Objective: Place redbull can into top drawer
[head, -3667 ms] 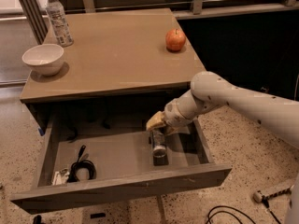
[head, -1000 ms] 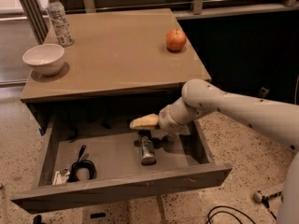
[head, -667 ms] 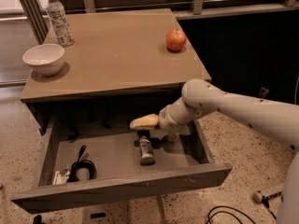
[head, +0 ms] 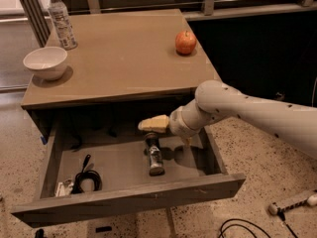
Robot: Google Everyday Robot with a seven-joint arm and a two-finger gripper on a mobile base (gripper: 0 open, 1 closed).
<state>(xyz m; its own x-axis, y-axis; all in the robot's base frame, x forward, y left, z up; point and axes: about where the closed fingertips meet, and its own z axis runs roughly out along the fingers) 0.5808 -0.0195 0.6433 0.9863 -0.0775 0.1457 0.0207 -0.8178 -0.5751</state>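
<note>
The redbull can (head: 154,157) lies on its side on the floor of the open top drawer (head: 129,198), near the drawer's middle, one silver end toward the front. My gripper (head: 165,133) is inside the drawer just above the can's far end. It is open, and its cream fingers (head: 152,124) point left. The can rests on the drawer floor and nothing grips it.
A black coiled cable (head: 85,178) and a small packet (head: 63,187) lie in the drawer's left front corner. On the table top (head: 124,58) stand a white bowl (head: 45,62), a clear water bottle (head: 61,20) and a red apple (head: 185,42). A power strip (head: 292,202) lies on the floor at right.
The gripper has moved left from the drawer's right side and the can has left its fingers; it now lies on the drawer floor. Over the last second the arm has moved slightly.
</note>
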